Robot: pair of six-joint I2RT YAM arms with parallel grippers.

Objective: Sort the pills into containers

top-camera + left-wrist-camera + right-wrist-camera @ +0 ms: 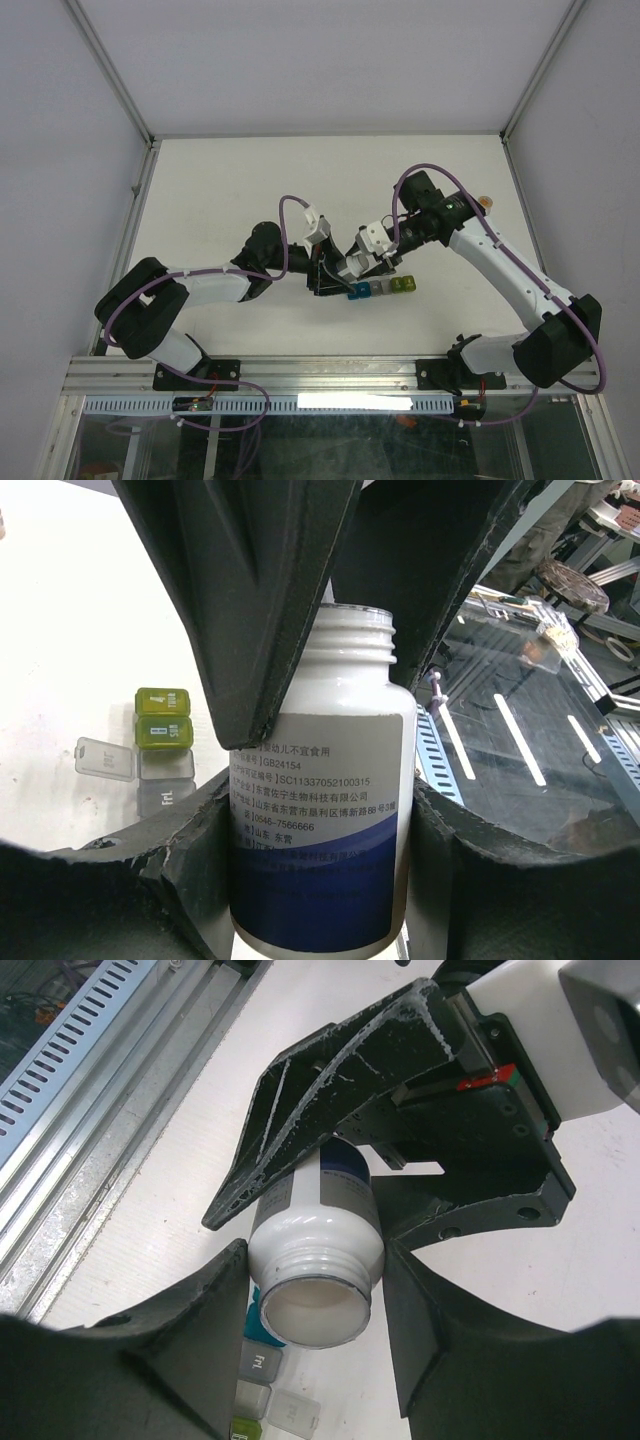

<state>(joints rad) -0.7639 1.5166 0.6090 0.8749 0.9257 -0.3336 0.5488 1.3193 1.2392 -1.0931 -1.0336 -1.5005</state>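
A white bottle (335,720) with a dark blue label has no cap and its mouth is open. My left gripper (320,825) is opening around its labelled body. My right gripper (315,1285) is closed on its shoulder just below the threaded neck (318,1300), with a finger touching each side. In the top view the two grippers meet, the left (328,274) and the right (362,266), well above the table. The containers (382,289) lie right under them as a coloured strip. One grey compartment has its clear lid (104,759) open. No pills show.
A small amber bottle (486,202) stands at the back right by the wall. The metal rail and the table's near edge (90,1110) run close in front of the grippers. White table (220,190) stretches to the back and left.
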